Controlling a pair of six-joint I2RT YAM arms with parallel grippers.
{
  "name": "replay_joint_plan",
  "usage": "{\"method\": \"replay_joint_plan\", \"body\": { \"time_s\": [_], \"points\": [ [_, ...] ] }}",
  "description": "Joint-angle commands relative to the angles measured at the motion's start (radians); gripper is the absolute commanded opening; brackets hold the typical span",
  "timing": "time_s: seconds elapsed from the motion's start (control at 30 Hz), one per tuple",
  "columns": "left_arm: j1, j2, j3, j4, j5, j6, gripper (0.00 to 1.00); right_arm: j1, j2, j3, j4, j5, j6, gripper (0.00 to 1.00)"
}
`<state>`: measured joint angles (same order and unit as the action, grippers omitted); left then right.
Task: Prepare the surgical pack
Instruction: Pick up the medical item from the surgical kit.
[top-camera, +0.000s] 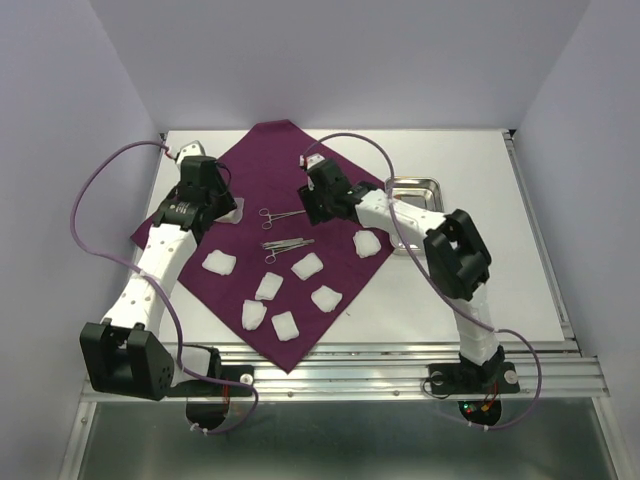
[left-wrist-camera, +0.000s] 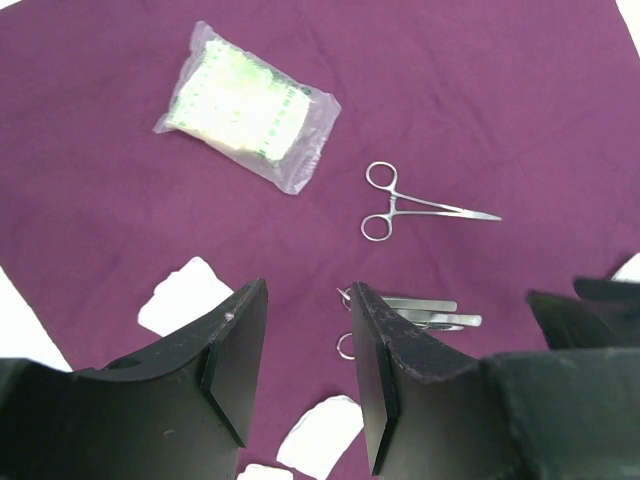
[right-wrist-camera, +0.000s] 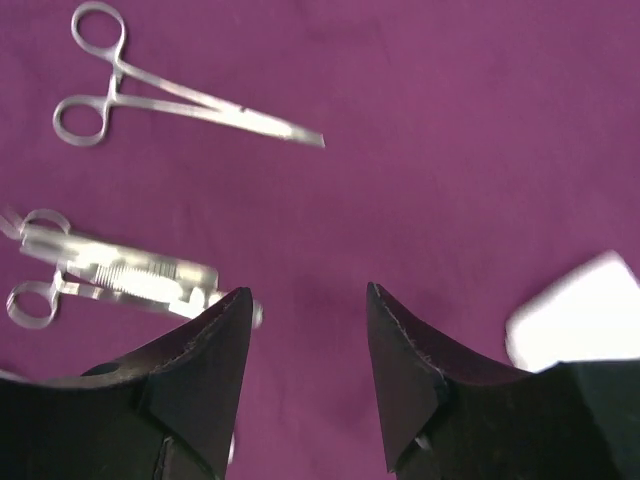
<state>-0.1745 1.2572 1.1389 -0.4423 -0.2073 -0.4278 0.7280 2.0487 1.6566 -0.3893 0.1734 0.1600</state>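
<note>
The surgical pack (top-camera: 282, 150) is the maroon cloth spread as a diamond across the middle of the white surface (top-camera: 480, 280), with its lower corner near the arm bases. Lying on it are scattered gauze pads (top-camera: 308, 266), a hemostat (right-wrist-camera: 170, 105), an instrument bundle (right-wrist-camera: 110, 270) just below the hemostat, and a plastic packet (left-wrist-camera: 250, 105) at upper left in the left wrist view. The steel tray (top-camera: 410, 180) sits off the cloth on the right, partly under the right arm.

Left gripper (left-wrist-camera: 308, 300): jaws spread, nothing between them, hovering over the cloth. Right gripper (right-wrist-camera: 307, 300): jaws spread, empty, over bare cloth just right of the bundle.

The step looks like arranging the instruments before wrapping. To do it well:
- Shift the right jaws left so they straddle the bundle across its shafts, not along them.
- Come straight down. Thin steel on soft fabric is easy to miss, and closing too low will likely pinch the cloth too.
- Lift before you travel. Dragging would wrinkle the pack and scatter the pads.
- Keep the items toward the cloth's centre so the corners stay free to fold.
- Hold the left jaws clear of the hemostat while the right works.
</note>
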Motion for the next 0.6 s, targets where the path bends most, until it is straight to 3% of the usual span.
{"method": "replay_joint_plan", "body": {
  "time_s": [0.0, 0.23, 0.57],
  "points": [
    [0.03, -0.054, 0.016, -0.007, -0.018, 0.011, 0.5, -0.012, 0.102, 0.17, -0.005, -0.054, -0.103, 0.56],
    [0.063, -0.062, 0.009, -0.019, -0.012, 0.018, 0.5, -0.012, 0.342, 0.449, -0.066, -0.113, -0.181, 0.58],
    [0.07, -0.053, 0.007, -0.019, -0.014, 0.014, 0.5, -0.012, 0.438, 0.528, -0.08, -0.224, -0.217, 0.61]
  ]
}}
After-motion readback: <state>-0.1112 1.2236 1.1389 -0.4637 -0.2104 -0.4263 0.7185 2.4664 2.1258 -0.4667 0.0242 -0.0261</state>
